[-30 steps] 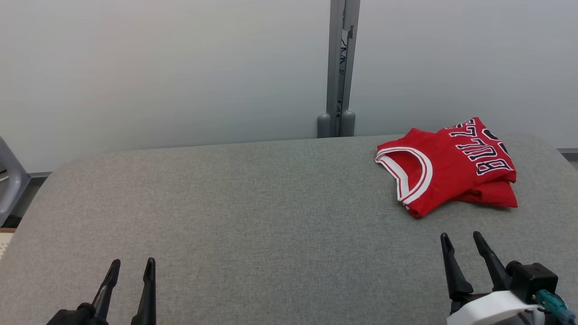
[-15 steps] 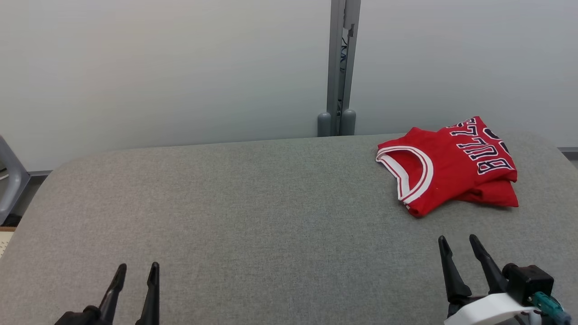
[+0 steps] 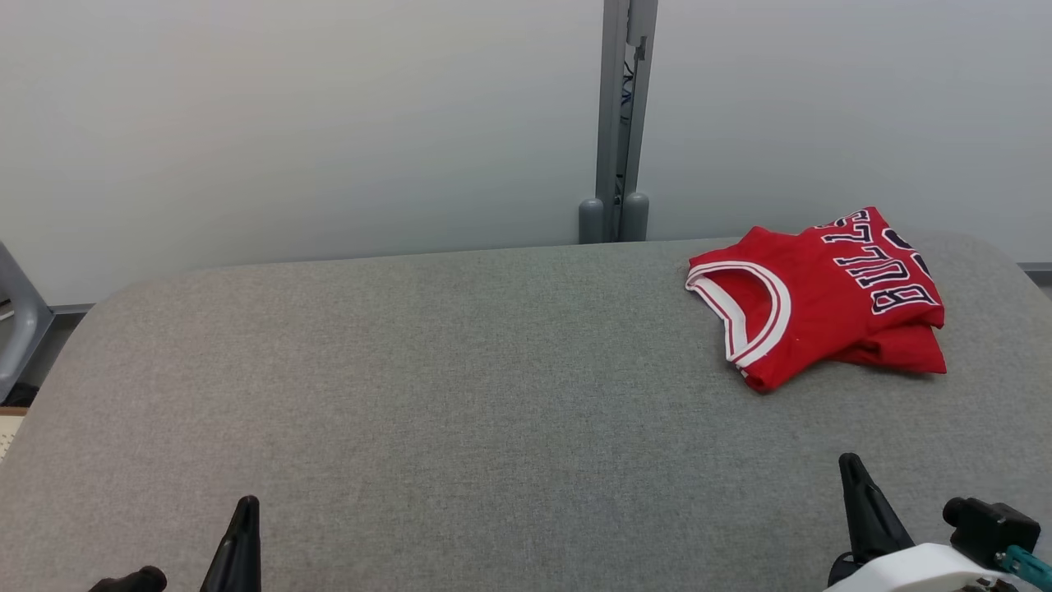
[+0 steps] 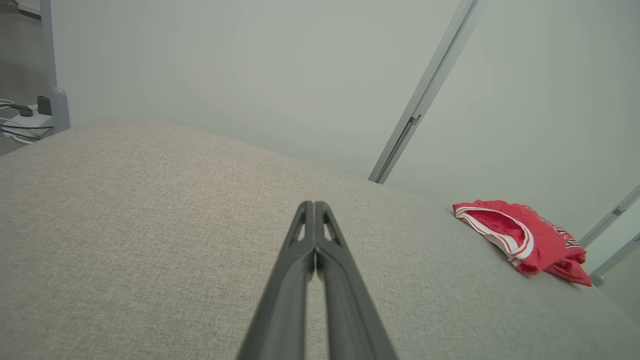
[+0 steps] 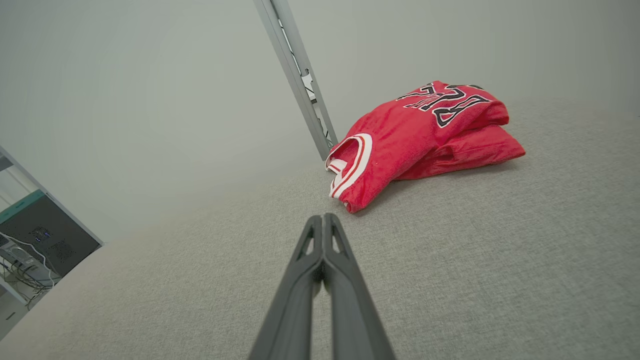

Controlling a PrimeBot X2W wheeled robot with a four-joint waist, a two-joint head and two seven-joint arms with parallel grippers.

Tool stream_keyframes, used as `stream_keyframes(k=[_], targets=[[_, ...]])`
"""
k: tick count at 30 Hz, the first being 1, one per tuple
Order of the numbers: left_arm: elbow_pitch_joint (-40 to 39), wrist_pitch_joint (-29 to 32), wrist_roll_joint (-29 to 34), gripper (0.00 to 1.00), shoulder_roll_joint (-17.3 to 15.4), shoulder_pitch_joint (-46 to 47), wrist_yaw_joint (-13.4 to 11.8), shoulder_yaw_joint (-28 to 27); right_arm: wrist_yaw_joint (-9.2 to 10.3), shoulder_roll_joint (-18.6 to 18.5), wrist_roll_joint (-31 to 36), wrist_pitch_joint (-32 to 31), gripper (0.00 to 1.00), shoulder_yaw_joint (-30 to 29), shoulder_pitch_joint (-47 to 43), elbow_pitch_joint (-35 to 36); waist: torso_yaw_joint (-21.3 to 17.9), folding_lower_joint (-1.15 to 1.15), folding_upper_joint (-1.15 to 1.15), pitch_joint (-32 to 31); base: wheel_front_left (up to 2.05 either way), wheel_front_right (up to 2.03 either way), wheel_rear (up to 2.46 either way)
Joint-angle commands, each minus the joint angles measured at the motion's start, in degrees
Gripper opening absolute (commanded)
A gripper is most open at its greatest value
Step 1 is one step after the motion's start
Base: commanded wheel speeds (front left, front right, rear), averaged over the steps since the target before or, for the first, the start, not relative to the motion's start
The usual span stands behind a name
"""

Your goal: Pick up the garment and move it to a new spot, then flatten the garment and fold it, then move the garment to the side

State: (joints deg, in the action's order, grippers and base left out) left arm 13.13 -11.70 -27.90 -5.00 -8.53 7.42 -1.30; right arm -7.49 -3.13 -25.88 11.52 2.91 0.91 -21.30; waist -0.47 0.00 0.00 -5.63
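The garment (image 3: 822, 296) is a red sleeveless jersey with white-trimmed openings and dark lettering, lying folded at the far right of the grey table (image 3: 460, 395). It also lies at the right of the left wrist view as the garment (image 4: 525, 240) and ahead of the fingers in the right wrist view as the garment (image 5: 420, 140). My left gripper (image 3: 244, 510) sits at the lower left, shut and empty, as the left gripper (image 4: 314, 206) confirms with fingers pressed together. My right gripper (image 3: 850, 464) is at the lower right, short of the jersey, and the right gripper (image 5: 323, 219) is shut on nothing.
A grey vertical post (image 3: 616, 123) stands against the pale wall behind the table's far edge. A grey chair part (image 3: 16, 321) is at the left edge. Dark equipment with cables (image 5: 40, 240) stands beyond the table.
Both grippers have gone from open to shut. Both have drawn back toward the bottom of the head view. The jersey has stayed where it lay.
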Motion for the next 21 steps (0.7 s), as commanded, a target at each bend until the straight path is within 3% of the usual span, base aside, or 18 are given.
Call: stream_keyframes(k=[1, 21], targets=[[-0.8, 0.4, -2.2, 0.0, -0.4, 2.5, 0.0, -0.6, 0.0, -0.2, -2.4, -0.6, 0.0, -0.5, 1.8, 1.2, 0.0, 0.0, 0.0, 0.1, 0.0, 0.0, 0.0], [-0.5, 5.0, -18.2, 0.0, 0.2, 5.8, 0.0, -1.7, 0.0, -0.1, -18.8, -5.0, 0.0, -2.7, 2.8, 3.0, 0.1, 0.0, 0.0, 1.0, 0.0, 0.0, 0.0]])
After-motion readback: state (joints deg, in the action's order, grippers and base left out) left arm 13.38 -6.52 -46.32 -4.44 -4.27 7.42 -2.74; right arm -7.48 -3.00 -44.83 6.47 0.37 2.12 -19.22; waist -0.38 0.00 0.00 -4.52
